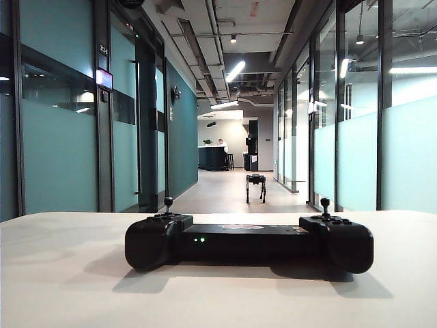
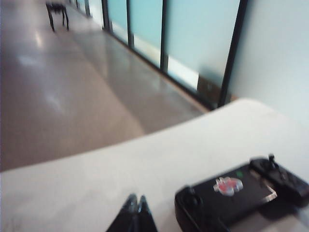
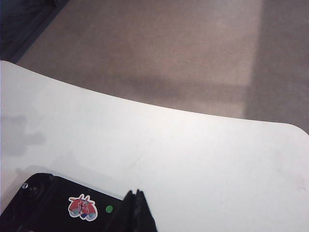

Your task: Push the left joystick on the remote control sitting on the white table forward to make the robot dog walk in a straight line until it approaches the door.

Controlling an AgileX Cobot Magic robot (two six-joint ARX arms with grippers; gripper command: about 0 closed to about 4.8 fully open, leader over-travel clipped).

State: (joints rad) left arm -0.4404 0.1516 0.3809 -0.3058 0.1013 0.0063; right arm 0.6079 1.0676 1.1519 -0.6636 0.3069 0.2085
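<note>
A white table (image 1: 61, 273) is filling the foreground, with a glass-walled corridor (image 1: 225, 188) running away behind it. The remote (image 1: 249, 240) is lying flat near the table's middle, two green LEDs glowing on its near edge, its left joystick (image 1: 168, 202) standing upright and untouched. The robot dog (image 1: 256, 186) is standing well down the corridor floor, small in the distance. Neither arm is appearing in the exterior view. The left gripper (image 2: 135, 202) is hovering high above the table, short of the remote — fingertips pressed together, holding nothing. The right gripper (image 3: 135, 195) is hanging high above the table, likewise closed and empty.
</note>
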